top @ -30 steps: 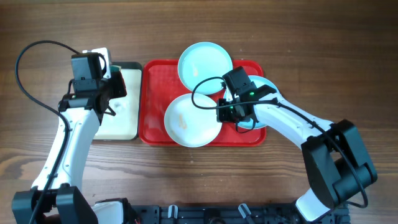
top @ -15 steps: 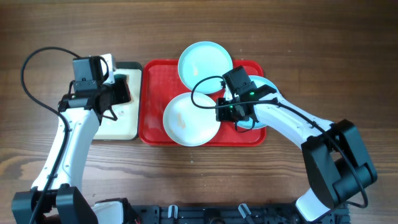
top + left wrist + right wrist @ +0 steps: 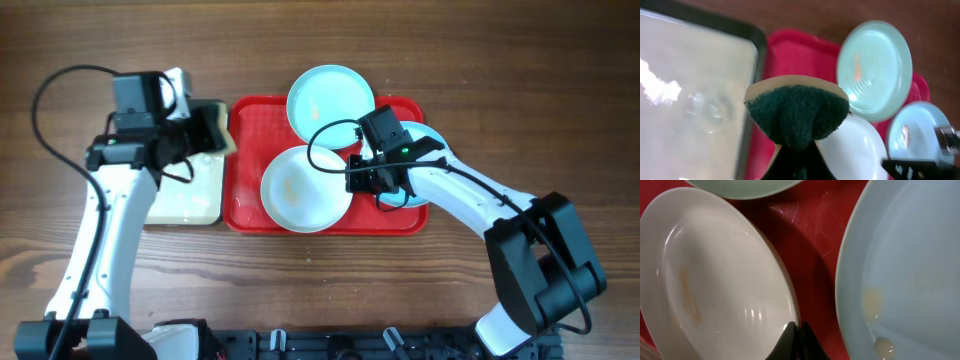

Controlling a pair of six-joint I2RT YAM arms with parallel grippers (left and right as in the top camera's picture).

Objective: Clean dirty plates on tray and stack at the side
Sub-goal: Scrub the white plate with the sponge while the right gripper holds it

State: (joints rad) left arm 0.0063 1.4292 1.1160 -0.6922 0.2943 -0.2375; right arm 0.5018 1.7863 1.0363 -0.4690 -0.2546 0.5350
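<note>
red tray [image 3: 245,205] lies mid-bench, long side across, with three plates on it. white plate [image 3: 300,190] sits in the near middle of the tray floor, an orange-brown smear across its well. far pale blue plate [image 3: 331,97] hangs partly over the tray's far edge and has an orange fleck in it. right pale blue plate [image 3: 428,195] is at the tray's right end, mostly under the right arm, with pale drops on its face in the right wrist view. white plate and right pale blue plate are close, a strip of red floor between them. right claw [image 3: 797,332] is clenched on the white plate's right rim, fingertips pinched together at the edge. left claw [image 3: 795,155] is clenched on a sponge [image 3: 797,112], green scouring side toward the wrist camera, yellow foam behind. the sponge hangs over the seam where the red tray meets the cream tray [image 3: 190,200] just to its left. cream tray has a dark rim and wet glints on its floor. wood-grain bench [image 3: 520,60] under everything.
</note>
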